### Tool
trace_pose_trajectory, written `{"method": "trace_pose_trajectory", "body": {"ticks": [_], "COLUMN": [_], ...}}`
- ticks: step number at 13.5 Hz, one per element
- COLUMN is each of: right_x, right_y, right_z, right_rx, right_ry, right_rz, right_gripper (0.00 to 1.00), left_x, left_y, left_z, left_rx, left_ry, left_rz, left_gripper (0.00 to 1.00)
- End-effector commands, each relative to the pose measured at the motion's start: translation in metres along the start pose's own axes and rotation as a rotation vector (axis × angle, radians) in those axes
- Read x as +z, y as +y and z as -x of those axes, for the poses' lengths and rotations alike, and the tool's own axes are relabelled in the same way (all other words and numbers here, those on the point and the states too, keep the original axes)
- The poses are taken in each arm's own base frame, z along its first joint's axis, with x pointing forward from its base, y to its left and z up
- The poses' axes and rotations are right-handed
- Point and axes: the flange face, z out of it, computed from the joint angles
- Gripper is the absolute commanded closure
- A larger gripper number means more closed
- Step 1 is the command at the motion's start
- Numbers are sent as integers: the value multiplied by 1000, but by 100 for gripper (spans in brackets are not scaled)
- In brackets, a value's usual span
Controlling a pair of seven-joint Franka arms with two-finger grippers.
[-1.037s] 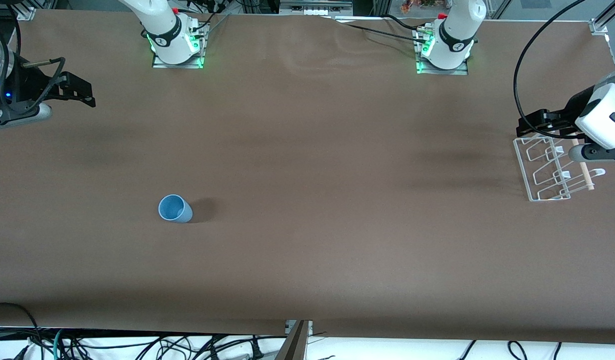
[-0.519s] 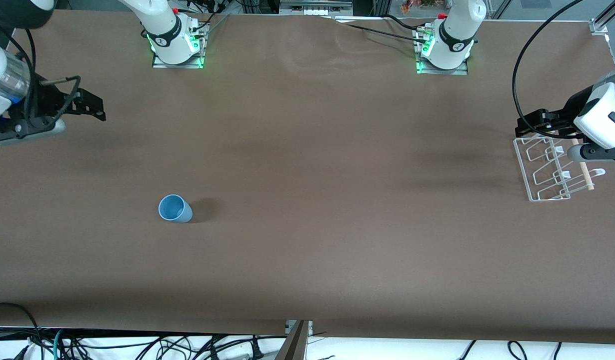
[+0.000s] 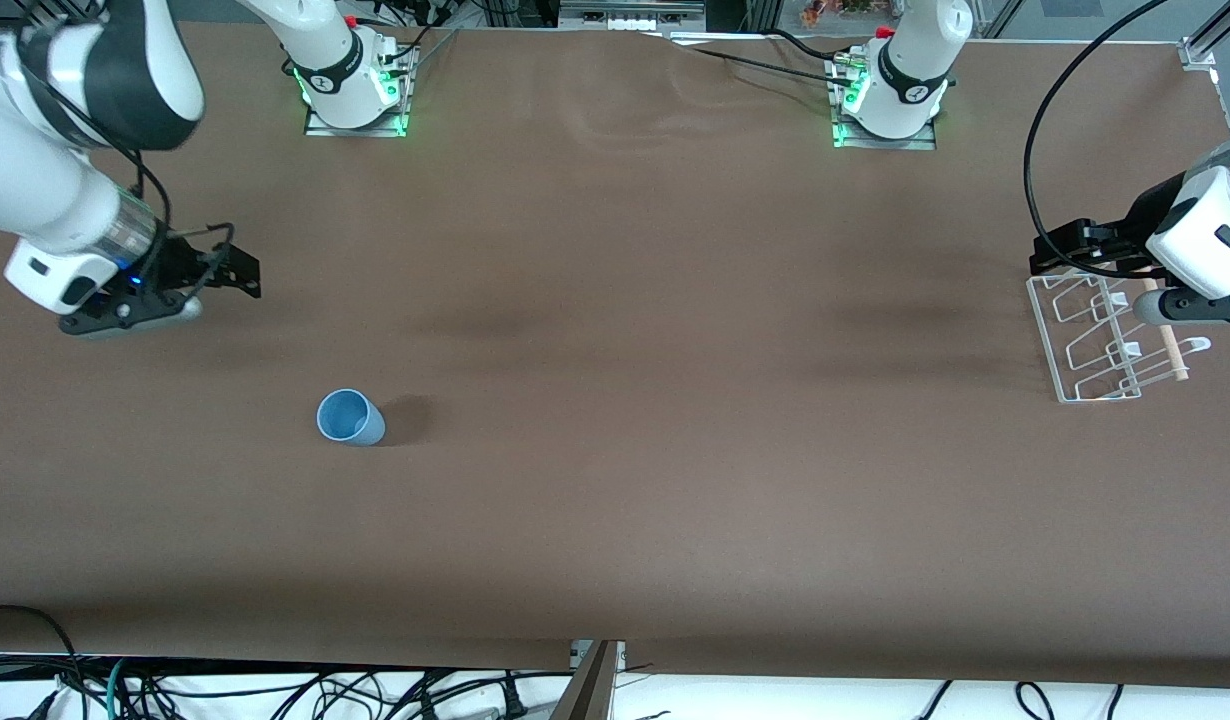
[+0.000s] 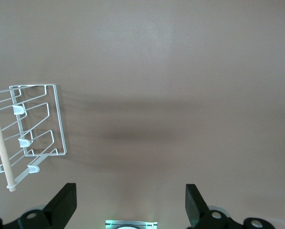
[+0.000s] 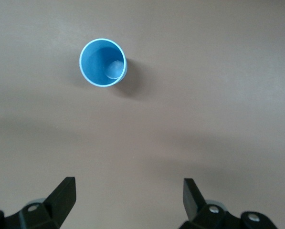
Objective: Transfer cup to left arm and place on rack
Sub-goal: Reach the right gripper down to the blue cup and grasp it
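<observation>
Change: right gripper (image 3: pixel 243 270) has swung in from the table edge at the right arm's end since a sec ago, more of the white arm now in front view; it hangs over bare brown table (image 3: pixel 615 450), closer to the cup than before. Cup, rack and left arm unchanged.
Cup: light-blue cup (image 3: pixel 350 417) stands upright, mouth up, on the table toward the right arm's end, nearer the front cam than the spot under the right gripper; nothing touches it. Right wrist view looks straight down into it (image 5: pixel 103 62).
Rack: white wire rack (image 3: pixel 1085 340) w/ wooden dowel (image 3: pixel 1165 335) sits at the left arm's end of the table; seen partly in left wrist view (image 4: pixel 35 129).
Hidden/cut off: left arm's wrist covers the rack's outer edge and part of the dowel in front view; left arm runs out of frame. Right gripper's fingertips small and dark in front view.
Right tool: fingers (image 5: pixel 61 195) spread wide, holding nothing, apart from the cup.
Left tool: left gripper (image 3: pixel 1060 250) waits above the rack's edge farthest from the front cam; fingers (image 4: pixel 63 205) spread wide, empty, touching nothing.
</observation>
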Motion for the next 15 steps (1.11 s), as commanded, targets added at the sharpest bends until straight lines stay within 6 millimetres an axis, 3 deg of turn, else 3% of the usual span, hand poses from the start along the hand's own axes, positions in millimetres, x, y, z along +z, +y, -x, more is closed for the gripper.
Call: {"method": "trace_pose_trajectory", "body": {"ticks": [1, 4, 7, 9, 15], "right_x": [45, 99, 119, 133, 168], "right_y": [-3, -13, -38, -40, -36], "right_z": [-20, -52, -92, -111, -122], "right_rx": [4, 35, 66, 71, 77], "right_ry": [24, 56, 64, 63, 25], "right_rz": [13, 29, 36, 40, 47], "right_gripper": [1, 1, 1, 1, 2], "left_x": [-5, 1, 5, 11, 23], "left_y": [3, 9, 20, 24, 25], "left_z": [-3, -5, -4, -8, -21], "left_rx": [4, 18, 44, 157, 424], "left_ry": [8, -5, -17, -20, 23], "left_rz": [17, 22, 54, 51, 56], "left_gripper": [0, 0, 0, 0, 0]}}
